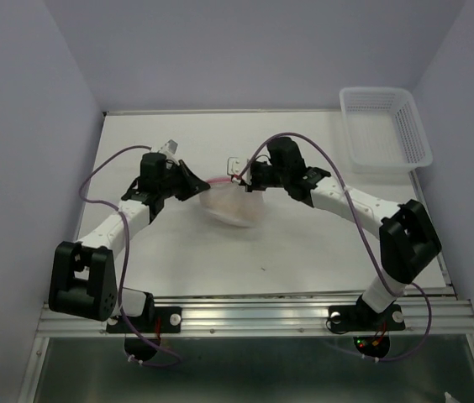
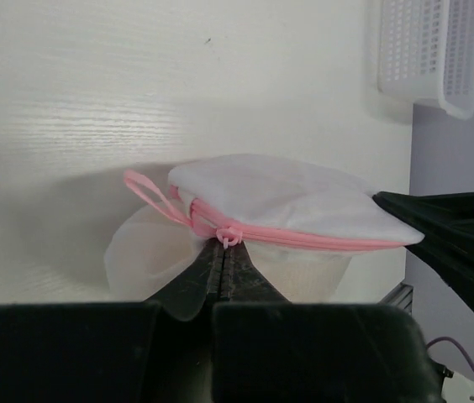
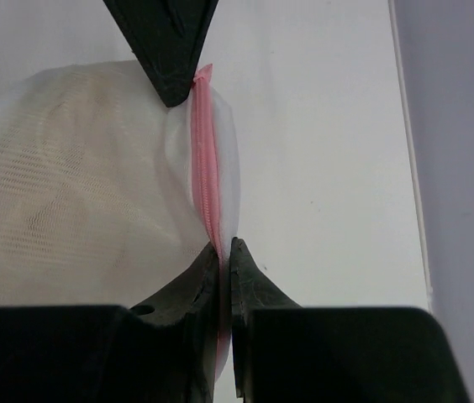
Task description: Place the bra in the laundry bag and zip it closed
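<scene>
The laundry bag [image 1: 234, 206], white mesh with a pink zipper, hangs lifted between my two grippers at mid table. My left gripper [image 1: 196, 186] is shut on the pink zipper pull [image 2: 227, 237] at the bag's left end; a pink loop [image 2: 148, 194] trails beside it. My right gripper [image 1: 242, 179] is shut on the bag's pink zipper edge [image 3: 206, 180] at the opposite end. The zipper looks closed along the stretch I see. The bra [image 3: 65, 210] shows as a tan shape through the mesh, inside the bag [image 3: 18, 126]. The left gripper's fingers [image 3: 165, 42] show at the top of the right wrist view.
A rigid white slotted basket [image 1: 385, 126] stands at the table's back right corner, also in the left wrist view [image 2: 431, 50]. Grey walls close in on three sides. The table's front metal rail [image 1: 254, 315] runs by the arm bases.
</scene>
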`<state>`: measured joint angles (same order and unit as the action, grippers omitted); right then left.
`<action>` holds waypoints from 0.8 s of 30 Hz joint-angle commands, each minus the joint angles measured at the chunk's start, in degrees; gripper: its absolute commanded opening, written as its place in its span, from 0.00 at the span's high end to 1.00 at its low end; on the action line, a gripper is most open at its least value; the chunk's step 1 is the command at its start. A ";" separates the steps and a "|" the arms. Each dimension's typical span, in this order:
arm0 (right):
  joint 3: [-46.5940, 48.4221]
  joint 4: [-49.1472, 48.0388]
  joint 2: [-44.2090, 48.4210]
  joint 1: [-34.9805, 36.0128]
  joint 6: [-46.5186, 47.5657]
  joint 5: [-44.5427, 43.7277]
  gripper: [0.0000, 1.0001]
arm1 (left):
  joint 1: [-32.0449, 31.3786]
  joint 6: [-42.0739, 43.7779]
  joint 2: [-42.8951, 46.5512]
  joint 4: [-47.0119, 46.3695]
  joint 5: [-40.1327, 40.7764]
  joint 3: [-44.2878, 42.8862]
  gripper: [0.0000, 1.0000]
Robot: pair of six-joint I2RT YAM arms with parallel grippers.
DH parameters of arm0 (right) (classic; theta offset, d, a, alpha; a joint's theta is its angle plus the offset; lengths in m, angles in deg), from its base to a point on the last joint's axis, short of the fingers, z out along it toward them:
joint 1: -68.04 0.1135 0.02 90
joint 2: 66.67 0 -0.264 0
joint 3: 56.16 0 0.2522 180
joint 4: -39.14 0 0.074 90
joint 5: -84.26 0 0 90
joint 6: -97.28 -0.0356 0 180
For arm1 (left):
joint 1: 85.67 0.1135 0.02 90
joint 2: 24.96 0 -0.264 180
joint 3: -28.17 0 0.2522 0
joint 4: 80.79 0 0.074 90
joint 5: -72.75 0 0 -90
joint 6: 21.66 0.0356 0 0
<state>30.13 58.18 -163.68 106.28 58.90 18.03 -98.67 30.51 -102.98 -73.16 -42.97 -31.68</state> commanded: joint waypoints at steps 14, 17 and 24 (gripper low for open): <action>-11.09 -19.51 16.59 -10.99 -9.60 17.62 0.99 | 8.86 1.96 -4.15 -12.41 -4.52 6.62 1.00; -12.15 -19.43 17.99 -11.69 -9.60 18.06 0.99 | 8.78 2.49 -7.13 -15.75 -7.67 6.01 1.00; -13.82 -19.52 20.81 -13.98 -10.84 19.91 0.99 | 8.86 5.04 -11.28 -17.07 -9.88 0.58 1.00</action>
<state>15.29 45.16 -149.58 96.95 49.19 36.78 -94.64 30.14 -111.61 -93.25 -65.55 -28.51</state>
